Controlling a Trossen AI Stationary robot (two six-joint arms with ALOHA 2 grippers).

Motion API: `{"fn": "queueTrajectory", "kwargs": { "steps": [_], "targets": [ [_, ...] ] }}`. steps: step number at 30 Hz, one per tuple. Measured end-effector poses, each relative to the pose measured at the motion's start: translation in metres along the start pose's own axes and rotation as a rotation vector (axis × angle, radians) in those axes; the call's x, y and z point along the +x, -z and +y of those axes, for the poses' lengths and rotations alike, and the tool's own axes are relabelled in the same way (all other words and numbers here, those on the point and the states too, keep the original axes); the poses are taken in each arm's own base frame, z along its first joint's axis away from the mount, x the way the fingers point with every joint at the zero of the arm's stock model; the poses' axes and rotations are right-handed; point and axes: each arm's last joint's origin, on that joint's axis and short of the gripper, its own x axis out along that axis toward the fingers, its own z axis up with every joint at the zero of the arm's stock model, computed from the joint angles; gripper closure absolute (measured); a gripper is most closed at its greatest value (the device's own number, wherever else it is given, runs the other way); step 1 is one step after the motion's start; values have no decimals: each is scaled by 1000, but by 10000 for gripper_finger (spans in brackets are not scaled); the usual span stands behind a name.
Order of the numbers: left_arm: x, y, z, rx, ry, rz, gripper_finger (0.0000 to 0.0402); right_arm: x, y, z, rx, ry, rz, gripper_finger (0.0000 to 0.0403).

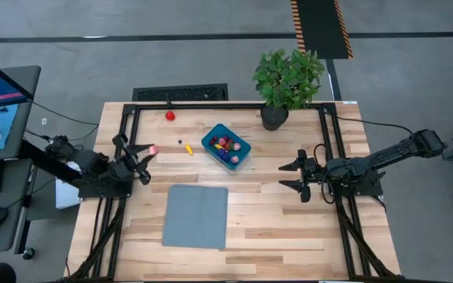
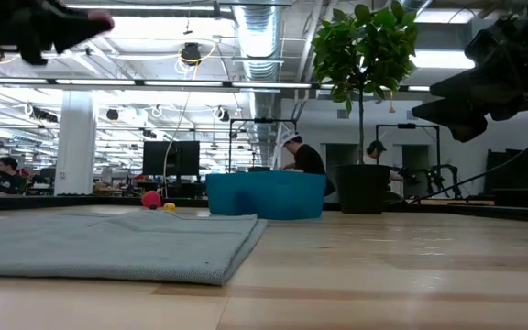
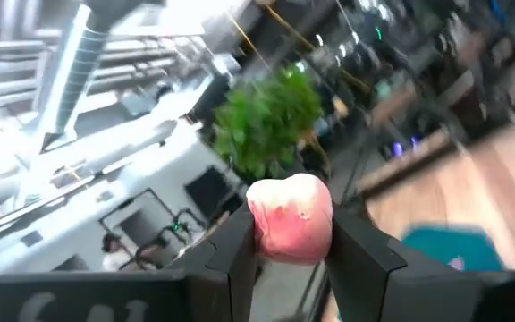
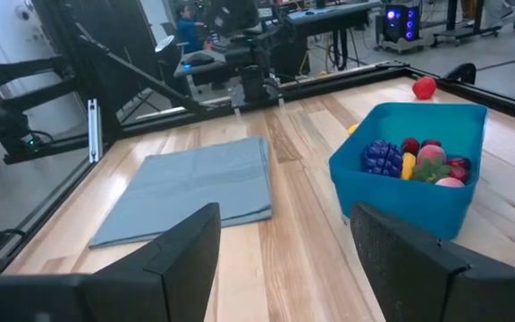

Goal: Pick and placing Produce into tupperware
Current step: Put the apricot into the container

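My left gripper [image 1: 148, 151] stands above the table's left part, left of the teal tupperware [image 1: 226, 146], and is shut on a pink-and-white piece of produce [image 3: 291, 217]. The tupperware holds several pieces: purple, yellow, red and pink [image 4: 418, 161]. On the table to its left lie a yellow piece [image 1: 189, 149] and a small dark piece [image 1: 180, 142], with a red piece [image 1: 170, 115] near the far edge. My right gripper [image 1: 296, 176] waits open at the right, with nothing between its fingers [image 4: 190, 259]. My left gripper pinches the pink piece by its two opposite sides [image 3: 259, 228] between its two fingers, at their free ends. The fingers come about level from the table's left, pointing toward the tupperware. The piece is lifted clear of the table.
A flat grey sheet [image 1: 196, 215] lies at the near middle of the table. A potted green plant [image 1: 288, 79] stands at the far right. A black frame [image 1: 211, 105] runs along the table's edges. People sit at desks in the room behind.
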Motion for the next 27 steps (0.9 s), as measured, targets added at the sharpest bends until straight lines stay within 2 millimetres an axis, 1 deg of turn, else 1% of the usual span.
{"fn": "queueTrajectory", "kwargs": {
  "steps": [3, 6, 9, 14, 23, 25, 27],
  "targets": [
    [0, -5, 5, -137, 9, -118, 297, 0, 0, 0, 0, 2, 0, 129],
    [0, -10, 8, -406, 56, -222, 297, 0, 0, 0, 6, 2, 0, 129],
    [1, -8, 9, -642, 47, -192, 297, 0, 0, 0, 6, 2, 0, 129],
    [5, -1, 7, -940, -9, -89, 297, 0, 0, 0, 7, 2, 0, 129],
    [25, 10, -6, -1217, -67, 43, 297, 0, 0, -1, 6, 47, -10, 129],
    [31, 13, -10, -1249, -42, 69, 297, 0, 0, -1, 6, 47, -10, 129],
    [38, 17, -14, -1244, 5, 106, 297, 0, 0, -1, 6, 47, -10, 129]
  ]
}}
